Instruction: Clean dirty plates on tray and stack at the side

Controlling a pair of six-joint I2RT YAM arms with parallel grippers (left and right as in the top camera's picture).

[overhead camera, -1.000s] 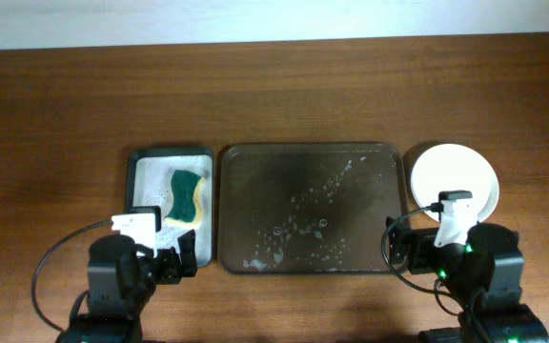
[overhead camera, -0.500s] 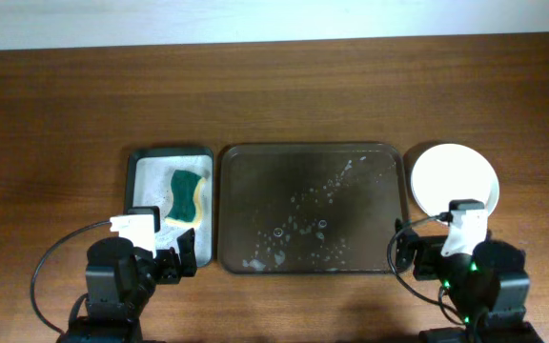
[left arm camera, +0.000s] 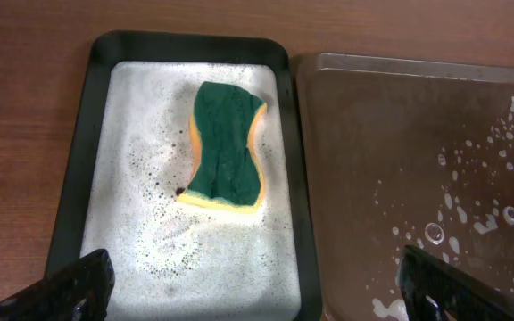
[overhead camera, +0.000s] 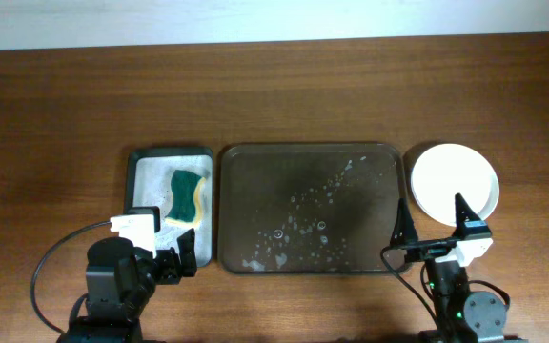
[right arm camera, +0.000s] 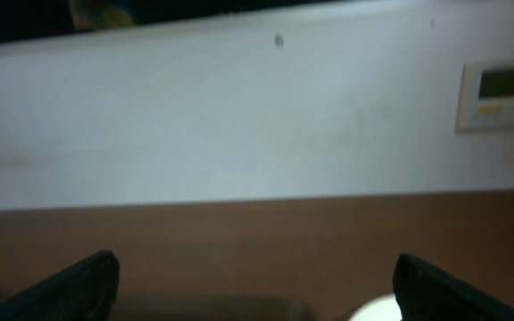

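**Desk:** What sits closest to the camera side?

**Photographer:** The two arms, at the near edge of the wooden tabletop (overhead camera: pixel 274 95). The left gripper (overhead camera: pixel 174 257) is spread wide with nothing between its fingers. Its own camera shows both dark fingertips at the bottom corners of the view, above the small grey tray (left arm camera: pixel 87 143). The right gripper (overhead camera: pixel 433 221) is splayed just as wide and also holds nothing. One of its fingertips overlaps the near rim of the white plate (overhead camera: pixel 454 181) in the overhead view.

**Desk:** And the plate itself?

**Photographer:** It rests on the tabletop just beside the right short edge of the brown tray (overhead camera: pixel 255 191), with its face clean. From above, I cannot tell whether other plates lie beneath it.

**Desk:** The tray?

**Photographer:** It is dark brown with rounded corners, and it lies in the middle. Suds (overhead camera: pixel 298 229) and droplets are flecked from its lower left through its middle. The small grey tray, black-rimmed and foamy, sits close against its left side. A sponge (left arm camera: pixel 226 147) lies inside that one, green side up over a yellow base.

**Desk:** Anything farther back?

**Photographer:** The right wrist camera looks level across the tabletop, and the picture is blurred. It shows a white wall (right arm camera: pixel 239 116) with a pale wall panel (right arm camera: pixel 502 89) at upper right.
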